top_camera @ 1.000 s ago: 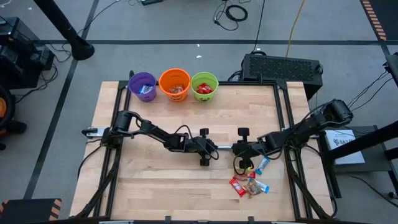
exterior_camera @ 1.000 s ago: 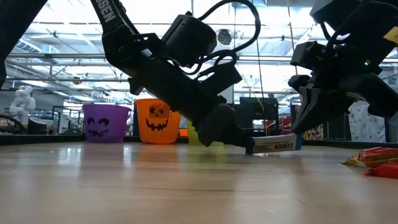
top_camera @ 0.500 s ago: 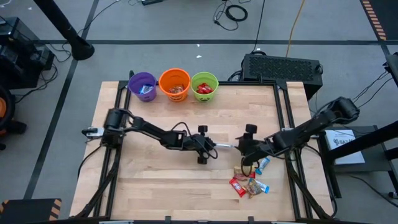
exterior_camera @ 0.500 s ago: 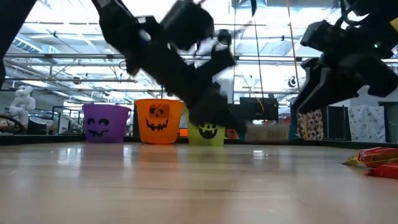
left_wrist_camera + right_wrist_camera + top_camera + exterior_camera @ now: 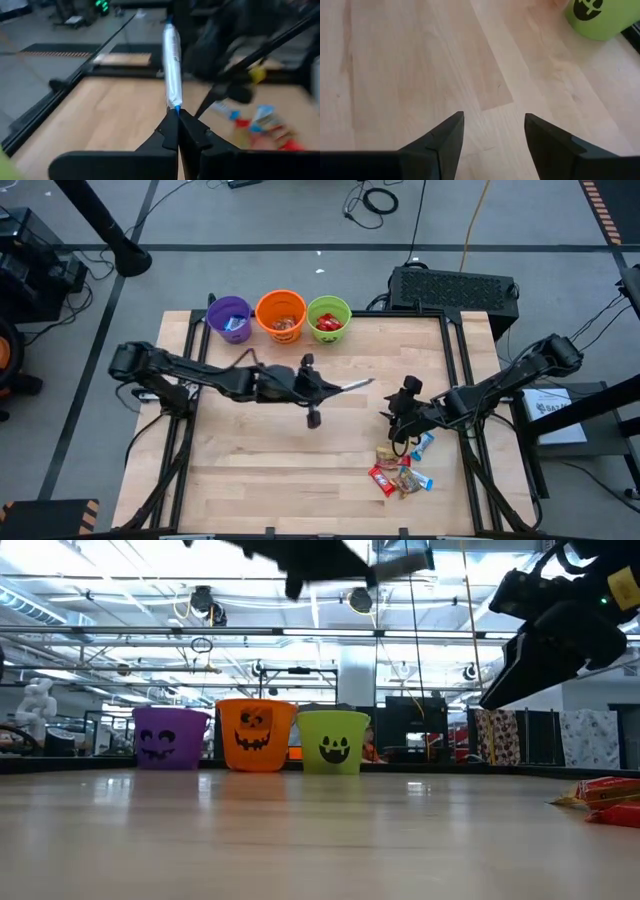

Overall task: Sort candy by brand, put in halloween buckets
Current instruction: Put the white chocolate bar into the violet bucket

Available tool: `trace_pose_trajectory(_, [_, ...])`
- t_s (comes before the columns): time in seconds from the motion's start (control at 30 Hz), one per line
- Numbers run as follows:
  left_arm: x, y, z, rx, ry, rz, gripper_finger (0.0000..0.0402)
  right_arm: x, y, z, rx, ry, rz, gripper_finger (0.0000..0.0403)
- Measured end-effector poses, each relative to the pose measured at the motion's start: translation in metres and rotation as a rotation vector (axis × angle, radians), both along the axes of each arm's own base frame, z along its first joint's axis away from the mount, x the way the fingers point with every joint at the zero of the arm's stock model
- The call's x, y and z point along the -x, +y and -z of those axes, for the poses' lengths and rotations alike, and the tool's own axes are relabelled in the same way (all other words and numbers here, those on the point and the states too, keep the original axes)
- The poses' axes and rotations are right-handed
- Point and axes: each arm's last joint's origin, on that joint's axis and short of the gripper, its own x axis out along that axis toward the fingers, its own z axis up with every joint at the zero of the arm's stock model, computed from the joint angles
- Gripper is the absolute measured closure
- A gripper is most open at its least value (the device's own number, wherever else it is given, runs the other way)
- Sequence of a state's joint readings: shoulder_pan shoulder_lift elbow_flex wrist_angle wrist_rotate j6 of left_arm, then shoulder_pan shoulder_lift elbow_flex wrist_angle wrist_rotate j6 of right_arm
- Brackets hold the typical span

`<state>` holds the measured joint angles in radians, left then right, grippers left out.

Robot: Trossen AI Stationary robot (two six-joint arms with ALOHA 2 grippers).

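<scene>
My left gripper (image 5: 338, 388) hangs high over the table's middle, shut on a silver-wrapped candy bar (image 5: 358, 384), which also shows in the left wrist view (image 5: 172, 60) and at the top of the low view (image 5: 400, 562). My right gripper (image 5: 494, 125) stands open over bare wood to the bar's right (image 5: 390, 417), touching nothing. A small heap of candy (image 5: 400, 470) lies on the table near its front right. The purple (image 5: 229, 318), orange (image 5: 281, 315) and green (image 5: 329, 318) buckets stand in a row at the far edge. My left gripper pinches one end of the candy bar (image 5: 176, 106) between its two fingertips. The fingers come about level from the table's left and lie along the bar. The bar sticks out straight ahead of them toward the right, lifted well clear of the table.
A dark box (image 5: 455, 288) sits behind the table's far right corner. Bare wood (image 5: 260, 450) spreads between the buckets and the candy heap. In the low view the buckets (image 5: 255, 733) stand at the back and the candy heap (image 5: 600, 802) lies at the right.
My left gripper has risen steeply from just above the table, carrying the candy bar up and a little toward the table's left and far edge. My right gripper, which was at the bar's other end, has opened and risen a little and stands apart from the bar.
</scene>
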<state>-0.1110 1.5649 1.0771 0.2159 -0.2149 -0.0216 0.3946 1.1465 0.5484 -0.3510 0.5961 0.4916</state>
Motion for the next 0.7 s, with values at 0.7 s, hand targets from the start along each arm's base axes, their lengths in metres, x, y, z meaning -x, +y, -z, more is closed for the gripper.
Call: trace_pose_trajectory(0.7, [0.021,-0.063,-0.027,-1.097,0.010,0.103,0.0399,-0.002,-0.003,0.001,-0.005,0.029,-0.034,0.0206])
